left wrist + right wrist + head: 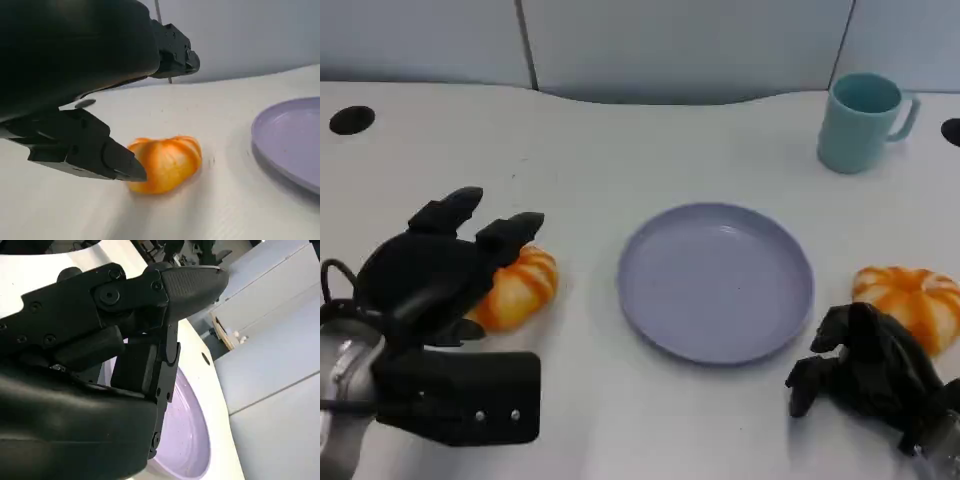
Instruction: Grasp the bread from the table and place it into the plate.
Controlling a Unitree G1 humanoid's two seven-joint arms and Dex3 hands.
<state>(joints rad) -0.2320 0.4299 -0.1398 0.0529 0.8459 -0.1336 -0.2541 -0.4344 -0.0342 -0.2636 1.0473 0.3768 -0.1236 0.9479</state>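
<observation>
Head view: at the frame's lower left, the left hand (440, 265) hovers with fingers spread over an orange ridged bread roll (517, 288) on the white worktop (620, 150), not grasping it. The round lilac plate (716, 281) lies centre; the right hand (865, 370), fingers curled on nothing, sits lower right beside a second orange roll (912, 300).

The right hand (100, 365) is big and black and very close to the camera. Its fingers (165, 290) are curled in, and nothing can be seen in them. Past the hand lies the purple plate (187, 430) on the white table (210, 385). The plate has nothing in it. Behind the table stand grey wall panels (280, 390).
</observation>
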